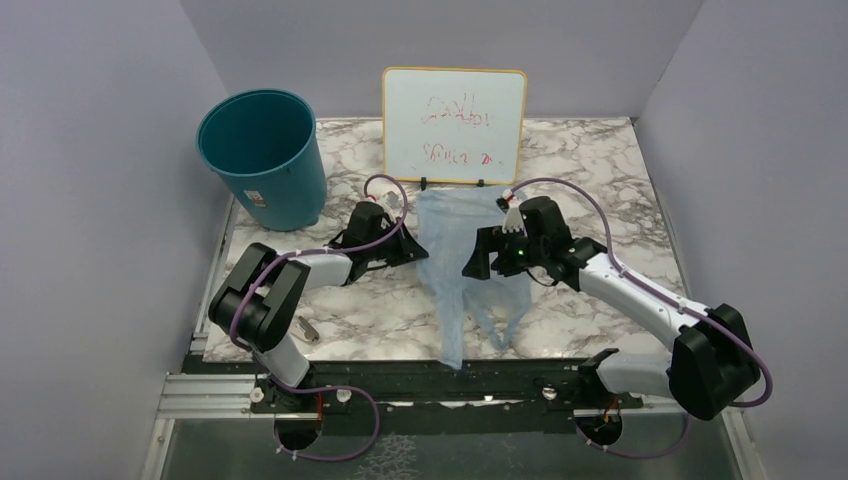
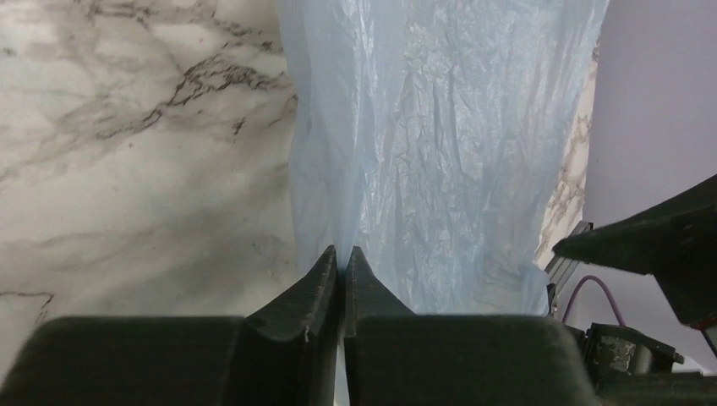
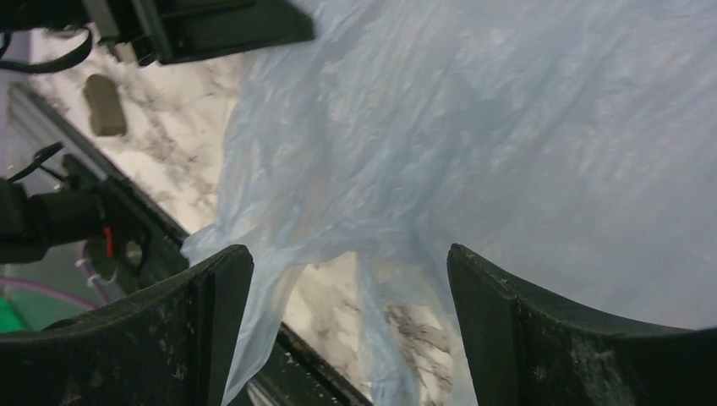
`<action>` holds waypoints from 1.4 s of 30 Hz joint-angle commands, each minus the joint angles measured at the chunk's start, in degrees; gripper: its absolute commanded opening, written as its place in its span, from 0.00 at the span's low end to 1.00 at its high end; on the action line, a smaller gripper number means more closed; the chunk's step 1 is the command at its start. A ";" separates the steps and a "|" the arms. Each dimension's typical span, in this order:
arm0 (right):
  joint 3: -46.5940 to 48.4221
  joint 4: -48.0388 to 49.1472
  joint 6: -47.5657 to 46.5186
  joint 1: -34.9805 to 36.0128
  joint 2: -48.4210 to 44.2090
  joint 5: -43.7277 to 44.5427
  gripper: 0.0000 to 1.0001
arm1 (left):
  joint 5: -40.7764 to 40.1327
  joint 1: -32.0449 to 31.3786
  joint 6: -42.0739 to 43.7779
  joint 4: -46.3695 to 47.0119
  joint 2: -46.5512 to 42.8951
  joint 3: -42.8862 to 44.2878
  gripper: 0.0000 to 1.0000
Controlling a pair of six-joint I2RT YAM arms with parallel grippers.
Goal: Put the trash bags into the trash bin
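Trash bag [image 1: 462, 275] lies flat on the marble table [image 1: 600, 180], stretched from the whiteboard [image 1: 453, 124] toward the near edge. Left gripper [image 2: 341, 258] pinched tight on the bag's left edge — right gripper [image 3: 350, 279] spread wide over its lower, bunched part. Trash bin [image 1: 264, 157] upright at far left, apart from both.

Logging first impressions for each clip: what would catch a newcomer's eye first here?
The light-blue trash bag stands out, spread long down the middle of the marble table between the two arms. The left gripper is shut on its left edge, while the right gripper hovers open over its crumpled lower part. Behind, a teal trash bin stands at the far left, beside a whiteboard with red scribbles.
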 commanded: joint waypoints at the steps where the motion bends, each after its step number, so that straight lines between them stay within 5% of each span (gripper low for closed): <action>1: 0.24 1.95 2.39 0.52 -1.32 -8.98 0.90 | 0.81 -0.24 0.91 1.86 0.44 3.85 0.03; 9: -4.21 1.61 5.31 4.02 -7.34 -10.40 0.94 | -1.81 -0.23 0.22 2.10 0.94 4.72 0.00; 16: -9.21 5.75 14.06 4.60 -1.52 -17.32 0.87 | -2.80 -0.23 -2.41 5.40 2.15 4.04 0.00; 28: -11.32 19.48 17.14 5.28 4.60 -25.15 0.46 | -3.14 -0.99 -7.21 11.33 2.63 2.95 0.00; 35: -9.35 9.05 8.18 5.45 5.60 -19.17 0.14 | -2.81 -0.13 -6.39 11.27 2.92 2.95 0.00; 42: -8.78 -1.73 -3.66 5.48 5.29 -21.00 0.11 | 2.13 4.15 -4.10 11.26 3.62 5.41 0.00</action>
